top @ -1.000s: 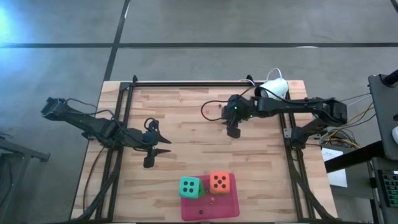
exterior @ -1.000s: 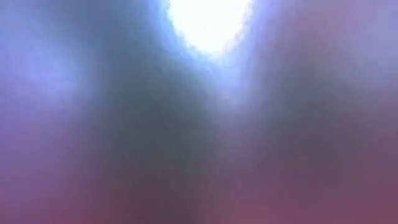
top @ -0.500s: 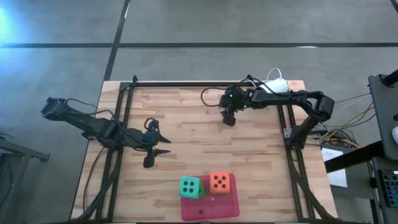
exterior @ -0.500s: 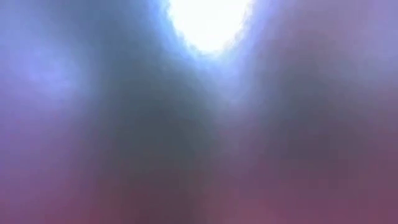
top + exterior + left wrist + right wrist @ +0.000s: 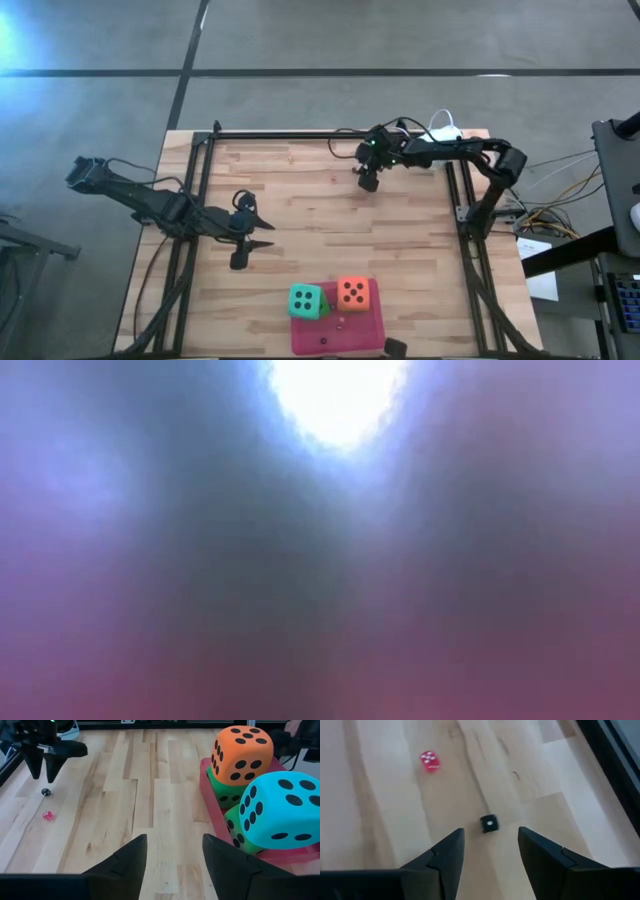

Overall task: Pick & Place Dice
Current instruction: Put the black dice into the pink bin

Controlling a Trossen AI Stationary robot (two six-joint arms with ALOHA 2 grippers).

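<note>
Retracting my right end effector toward the tabletop's far edge, fingers now parted and empty over tiny black die. Left end effector open, idle. Big dice sit stacked on pink mat.

Overhead sees table; low view blurred.

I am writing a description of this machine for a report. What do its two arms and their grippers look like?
Both arms are dark, slim and jointed, with black cables running along them. The left gripper and the right gripper each end in two black, tapered, wedge-shaped fingers. A small green light glows near the right arm's wrist. I see no readable markings.
</note>
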